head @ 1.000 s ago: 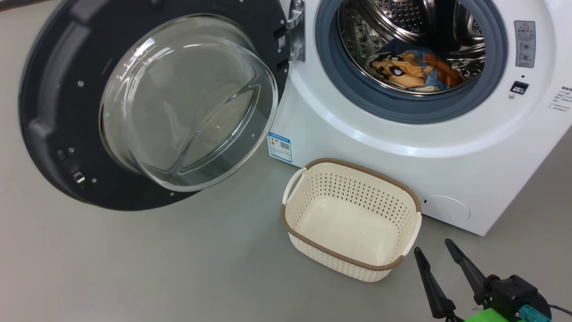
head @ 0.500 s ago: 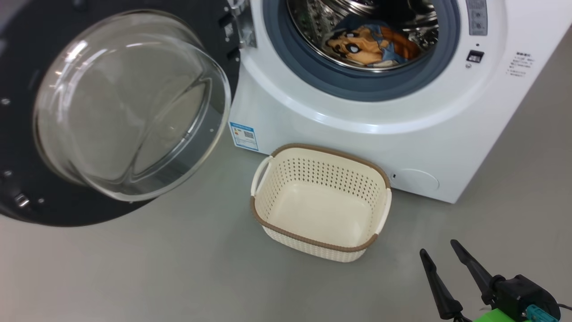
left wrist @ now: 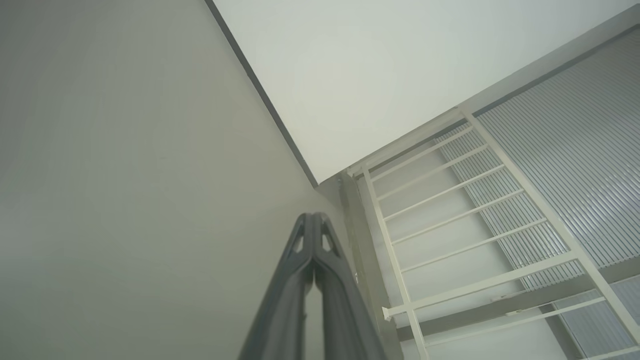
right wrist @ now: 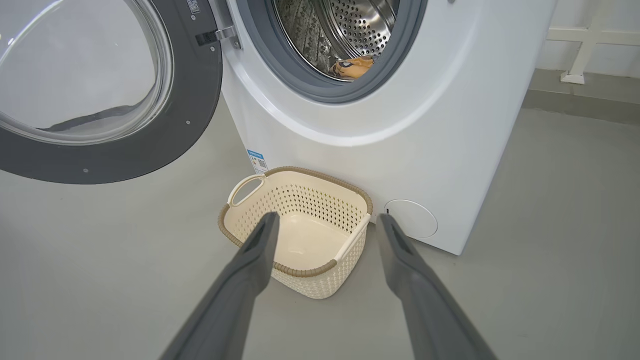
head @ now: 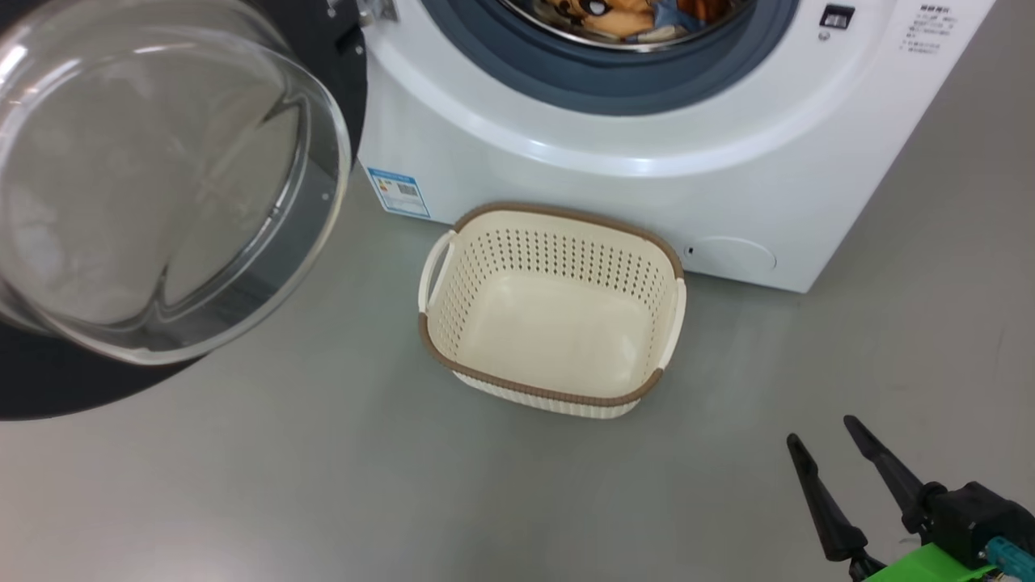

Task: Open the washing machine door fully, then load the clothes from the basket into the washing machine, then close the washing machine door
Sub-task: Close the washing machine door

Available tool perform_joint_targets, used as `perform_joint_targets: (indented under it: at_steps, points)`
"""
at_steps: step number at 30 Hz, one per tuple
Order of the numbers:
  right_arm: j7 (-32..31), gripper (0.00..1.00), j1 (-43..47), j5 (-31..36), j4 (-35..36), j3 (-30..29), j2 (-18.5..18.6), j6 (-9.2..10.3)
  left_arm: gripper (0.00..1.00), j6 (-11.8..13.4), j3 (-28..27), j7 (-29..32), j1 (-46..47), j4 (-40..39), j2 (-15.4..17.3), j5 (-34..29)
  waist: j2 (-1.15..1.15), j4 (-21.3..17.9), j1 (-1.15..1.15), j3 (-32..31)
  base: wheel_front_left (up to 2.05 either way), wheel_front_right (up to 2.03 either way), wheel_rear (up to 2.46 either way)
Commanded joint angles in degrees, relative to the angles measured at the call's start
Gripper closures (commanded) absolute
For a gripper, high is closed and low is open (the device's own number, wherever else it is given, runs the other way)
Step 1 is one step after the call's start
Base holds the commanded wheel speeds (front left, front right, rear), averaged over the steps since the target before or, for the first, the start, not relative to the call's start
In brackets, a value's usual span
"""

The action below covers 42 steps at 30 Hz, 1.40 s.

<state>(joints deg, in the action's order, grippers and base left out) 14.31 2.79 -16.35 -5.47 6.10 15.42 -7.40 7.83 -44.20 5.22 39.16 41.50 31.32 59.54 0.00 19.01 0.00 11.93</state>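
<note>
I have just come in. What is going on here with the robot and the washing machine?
A two-armed robot is doing laundry. The door is swung wide open, the clothes lie inside the machine, and the basket on the floor before it is empty. The right claw hangs open over the floor near the basket, holding nothing. The left claw is shut and points at a wall and railing. Closing the door is what remains.

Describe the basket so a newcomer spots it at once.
Find the big white washing machine, its round door swung open to the left. On the grey floor in front of it stands the basket, a cream rounded rectangle with perforated sides. Only it has a brown woven-look rim band.
</note>
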Motion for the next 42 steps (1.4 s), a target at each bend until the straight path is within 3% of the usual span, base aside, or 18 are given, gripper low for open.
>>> perform_joint_targets:
  at_steps: [1, 8, 29, 36, 42]
  points:
    - [0.69, 0.0, -1.23, -0.65, 1.6, 0.87, 1.34, -0.09, 1.0, 0.08, -0.8, 0.85, 0.98, -2.42, 4.08, 0.65, 0.0, -0.92, 0.0, 2.17, 0.0, 0.0, 0.0]
    - [0.69, 0.0, -2.26, -1.28, 2.19, -0.15, 3.35, -0.09, 1.0, 1.66, -2.1, 3.97, 0.52, -6.19, 3.27, 2.91, 0.0, -2.41, 0.0, 6.2, 0.0, 0.0, 0.0]
    - [0.69, 0.0, -2.74, -2.14, 2.43, 0.0, 5.93, -0.09, 1.0, 9.43, -5.54, 15.3, -2.34, -17.4, 1.42, 9.0, 0.0, -3.33, 0.0, 9.8, 0.0, 0.0, 0.0]
    - [0.69, 0.0, -2.8, -2.23, 2.58, 0.15, 6.57, -0.09, 1.0, 10.27, -4.58, 16.59, -3.41, -19.31, -0.49, 9.16, 0.0, -3.28, 0.0, 10.21, 0.0, 0.0, 0.0]
    - [0.69, 0.0, -2.91, -2.18, 2.3, 0.55, 6.63, -0.09, 1.0, 9.59, -3.14, 15.99, -2.99, -18.64, -2.21, 8.86, 0.0, -3.25, 0.0, 9.96, 0.0, 0.0, 0.0]
